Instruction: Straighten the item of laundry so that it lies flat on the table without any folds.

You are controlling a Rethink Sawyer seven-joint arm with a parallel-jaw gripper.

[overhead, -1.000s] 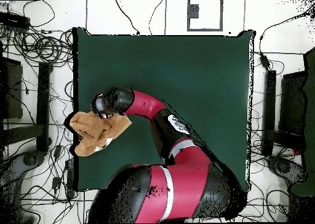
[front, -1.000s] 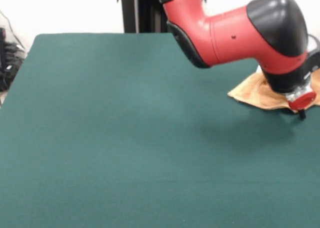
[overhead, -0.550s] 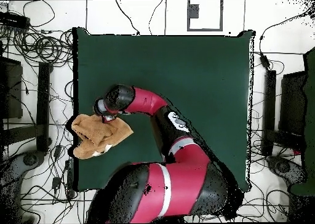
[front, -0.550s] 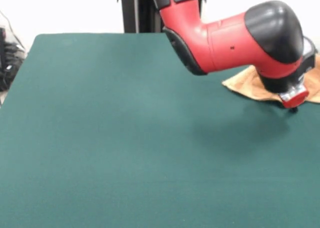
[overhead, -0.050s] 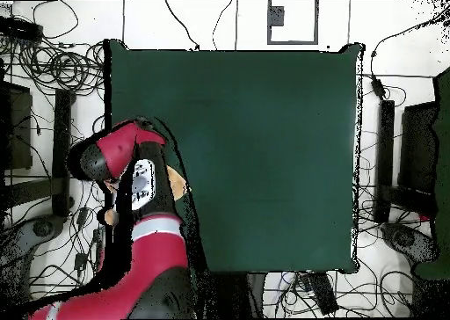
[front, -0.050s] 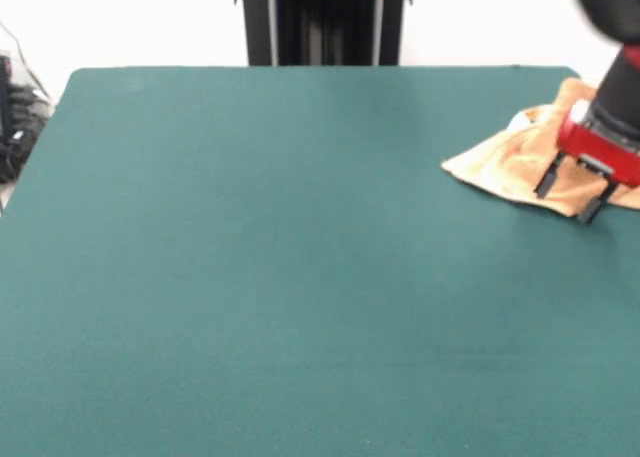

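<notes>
The item of laundry [front, -0.050s: 505, 162], a tan-orange towel, lies rumpled with folds near the right edge of the dark green table [front, -0.050s: 250, 257]. My gripper [front, -0.050s: 568, 190] hangs just over the towel's near side, open, its two black fingers [front, -0.050s: 545, 177] spread apart with nothing clamped between them. One tip is over the cloth and the other is at its front edge. In the overhead view the red arm [overhead, -0.050s: 141, 185] covers almost all of the towel. Only a tan corner shows to its right, and tiny bits at the left edge of the table [overhead, -0.050s: 264, 158]. The gripper is hidden there.
A black column [front, -0.050s: 320, 22] stands behind the table's far edge. In the overhead view, cables [overhead, -0.050s: 61, 70] and dark equipment [overhead, -0.050s: 387, 163] lie on the floor around the table. The towel sits close to the table's side edge.
The arm has swung off the middle of the table toward the towel's side. The wrist has turned, so the two spread fingers now show over the towel. The towel has barely shifted.
</notes>
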